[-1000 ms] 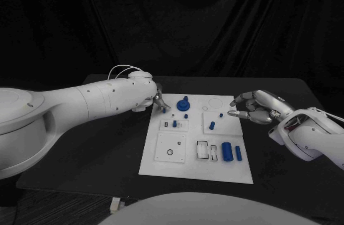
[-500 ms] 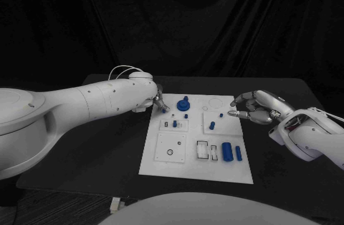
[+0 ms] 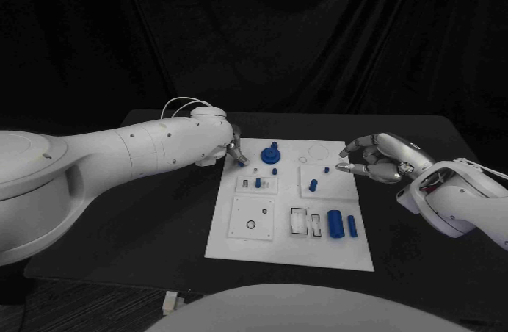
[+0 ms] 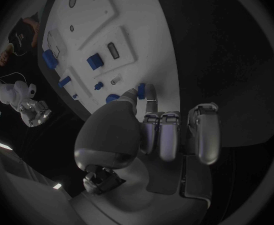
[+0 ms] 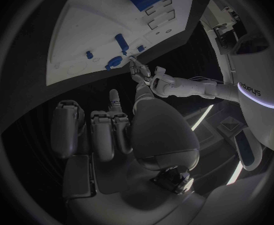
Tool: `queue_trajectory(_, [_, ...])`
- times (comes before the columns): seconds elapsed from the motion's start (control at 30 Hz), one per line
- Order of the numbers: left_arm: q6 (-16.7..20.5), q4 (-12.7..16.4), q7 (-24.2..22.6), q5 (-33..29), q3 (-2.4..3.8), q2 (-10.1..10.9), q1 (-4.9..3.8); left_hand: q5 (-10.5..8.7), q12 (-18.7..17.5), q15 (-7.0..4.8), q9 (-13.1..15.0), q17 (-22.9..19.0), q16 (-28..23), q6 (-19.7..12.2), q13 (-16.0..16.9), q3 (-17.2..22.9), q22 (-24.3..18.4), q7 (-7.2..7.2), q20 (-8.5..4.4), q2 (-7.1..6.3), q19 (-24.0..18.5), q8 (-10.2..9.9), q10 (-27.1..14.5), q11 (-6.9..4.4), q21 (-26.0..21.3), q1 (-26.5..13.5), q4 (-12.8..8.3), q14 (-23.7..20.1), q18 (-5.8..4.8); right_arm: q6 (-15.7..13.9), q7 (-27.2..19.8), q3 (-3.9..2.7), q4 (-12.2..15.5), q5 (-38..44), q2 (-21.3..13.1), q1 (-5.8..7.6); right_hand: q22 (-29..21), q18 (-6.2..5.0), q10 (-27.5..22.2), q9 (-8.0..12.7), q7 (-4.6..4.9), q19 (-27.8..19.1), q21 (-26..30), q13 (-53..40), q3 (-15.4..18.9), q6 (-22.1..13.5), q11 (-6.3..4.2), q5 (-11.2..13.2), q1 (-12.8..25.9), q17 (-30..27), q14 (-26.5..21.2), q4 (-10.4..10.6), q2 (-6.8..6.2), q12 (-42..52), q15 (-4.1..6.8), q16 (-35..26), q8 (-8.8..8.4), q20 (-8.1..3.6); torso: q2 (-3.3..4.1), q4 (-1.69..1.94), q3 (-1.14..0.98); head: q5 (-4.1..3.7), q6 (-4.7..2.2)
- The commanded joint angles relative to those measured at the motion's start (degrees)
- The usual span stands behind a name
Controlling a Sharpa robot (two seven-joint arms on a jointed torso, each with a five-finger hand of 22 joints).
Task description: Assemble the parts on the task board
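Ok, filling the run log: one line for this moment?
left hand: pinching small blue part at task board edge | right hand: empty, fingers curled

White task board (image 3: 277, 233) with blue parts (image 3: 335, 223) at frame centre, on a black table (image 3: 148, 222); white arms, silver hands.

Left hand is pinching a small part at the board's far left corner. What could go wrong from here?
1. The left hand pinches the small blue part only at the fingertips, so it may slip or tilt.
2. The gear stands close beside; fingers could knock it.
3. The right hand hovers at the board's edge, near a peg.
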State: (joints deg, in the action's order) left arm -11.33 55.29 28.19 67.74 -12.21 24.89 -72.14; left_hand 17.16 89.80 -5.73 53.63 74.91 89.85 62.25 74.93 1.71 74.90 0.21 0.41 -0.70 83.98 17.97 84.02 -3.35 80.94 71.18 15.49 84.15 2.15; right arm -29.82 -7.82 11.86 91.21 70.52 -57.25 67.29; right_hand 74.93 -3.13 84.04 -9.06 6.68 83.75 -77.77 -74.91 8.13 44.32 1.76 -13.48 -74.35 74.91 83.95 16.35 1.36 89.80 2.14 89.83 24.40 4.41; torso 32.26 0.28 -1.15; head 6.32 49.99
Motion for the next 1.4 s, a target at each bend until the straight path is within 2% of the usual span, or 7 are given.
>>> queue_trajectory(0.03, [-0.2, 0.2, -0.8, 0.0, 0.05, -0.1, 0.12, 1.64, 0.2, -0.47, -0.1, 15.1, 0.2, 0.4, 15.1, 0.8, 12.3, -0.19, -0.03, -0.05, 2.3, -0.4, 6.0, -0.38, -0.4, 1.6, -0.3, 5.9, -0.03, 0.3, 0.9, -0.03, 0.0, 0.1, 0.0, -0.13, 11.2, 0.21, 6.0, 0.1, -0.06, 1.3, 0.2, -15.1, 0.3, 0.4, 0.23, -0.4, -0.7, 15.1, 6.1, -0.1, 0.04, 0.2, -0.2, 0.2, -0.17, -0.2, 0.0, 0.0, 0.0, 0.04, 0.01])
queue_trajectory(0.37, [1.7, 1.5, -0.1, 0.0, 0.05, 0.9, 0.13, 2.11, 0.2, -0.73, -0.2, 15.1, 0.2, 0.8, 15.1, 3.3, 12.3, -0.47, -0.31, -0.13, 2.4, -0.7, 6.0, -0.68, -0.3, 4.2, -1.1, 5.9, -0.06, 0.3, 1.0, -0.03, 0.0, 0.1, 0.0, -0.13, 11.1, 0.13, 6.0, 0.1, -0.05, 1.1, 0.5, -15.1, 0.3, 0.4, 0.24, -0.4, -0.7, 15.1, 6.1, -0.1, 0.06, 0.2, -0.21, 0.2, -0.17, -0.19, 0.01, 0.0, 0.01, 0.14, 0.01])
queue_trajectory(0.53, [3.4, 3.5, 0.4, 0.0, 0.06, 2.1, 0.12, 2.55, 0.2, -0.86, -0.2, 15.1, 0.2, 0.9, 15.1, 5.4, 12.3, -0.54, -0.42, -0.53, 2.4, -0.9, 6.0, -0.78, -0.3, 5.4, -1.5, 5.9, -0.06, 0.4, 1.0, -0.03, -0.1, 0.1, 0.0, -0.13, 11.1, 0.1, 6.0, 0.1, -0.05, 1.1, 0.6, -15.1, 0.3, 0.4, 0.24, -0.4, -0.8, 15.1, 6.0, -0.1, 0.07, 0.2, -0.21, 0.1, -0.17, -0.19, 0.0, 0.01, -0.01, 0.24, 0.01])
queue_trajectory(0.67, [4.6, 6.5, 1.9, 0.0, 0.07, 4.0, -0.22, 2.69, 0.2, -0.89, -0.3, 15.1, 0.2, 1.0, 15.1, 5.9, 12.3, -0.51, -0.45, -0.81, 2.4, -0.9, 6.0, -0.78, -0.4, 5.4, -1.3, 5.9, -0.04, 0.5, 1.1, -0.03, -0.2, 0.1, 0.0, -0.14, 11.1, 0.1, 6.0, 0.1, -0.05, 1.1, 0.6, -15.1, 0.3, 0.4, 0.24, -0.4, -0.8, 15.1, 6.0, -0.1, 0.07, 0.2, -0.21, 0.1, -0.17, -0.19, -0.02, 0.02, 0.0, 0.26, 0.01])
queue_trajectory(1.0, [5.8, 17.9, 6.0, -5.4, 0.07, 9.5, -2.85, 2.48, 0.2, -0.86, -0.3, 15.1, 0.2, 0.9, 15.1, 6.7, 12.2, -0.41, -0.46, -1.36, 2.2, -1.1, 6.0, -0.72, -0.8, 4.5, -0.6, 5.9, 0.05, 0.7, 1.2, -0.03, -0.4, 0.1, 0.2, -0.14, 11.0, 0.06, 6.0, 0.1, -0.04, 1.0, 0.8, -15.1, 0.3, 0.4, 0.25, -0.4, -0.8, 14.9, 6.0, -0.1, 0.08, 0.2, -0.22, 0.1, -0.18, -0.18, -0.02, 0.05, -0.01, 0.57, 0.01])
queue_trajectory(1.2, [5.3, 23.5, 7.8, -6.8, 0.04, 11.6, -3.23, 1.27, 0.2, -0.74, -0.2, 15.1, 0.2, 0.6, 15.1, 7.3, 12.0, -0.24, -0.38, -1.65, 2.0, -1.3, 6.0, -0.56, -1.5, 3.7, 0.2, 5.9, 0.18, 0.7, 1.3, -0.03, -0.3, 0.1, 0.2, -0.14, 11.0, 0.06, 6.0, 0.1, -0.04, 1.0, 0.8, -15.1, 0.3, 0.4, 0.25, -0.4, -0.8, 14.9, 6.0, -0.1, 0.08, 0.2, -0.22, 0.1, -0.18, -0.18, -0.06, 0.0, -0.02, 0.66, 0.01])
queue_trajectory(1.4, [5.7, 26.1, 8.3, -6.5, 0.02, 12.5, -2.8, 1.23, 0.2, -0.72, -0.3, 15.1, 0.2, 0.5, 15.1, 7.4, 11.9, -0.22, -0.36, -1.64, 1.9, -1.4, 6.0, -0.54, -1.8, 3.7, 0.2, 5.9, 0.22, 0.7, 1.3, -0.03, -0.2, 0.1, 0.1, -0.14, 11.0, 0.06, 6.0, 0.1, -0.04, 1.0, 0.8, -15.1, 0.3, 0.4, 0.25, -0.4, -0.8, 14.9, 6.0, -0.1, 0.08, 0.2, -0.22, 0.1, -0.18, -0.18, -0.12, -0.01, -0.05, 0.58, 0.01])
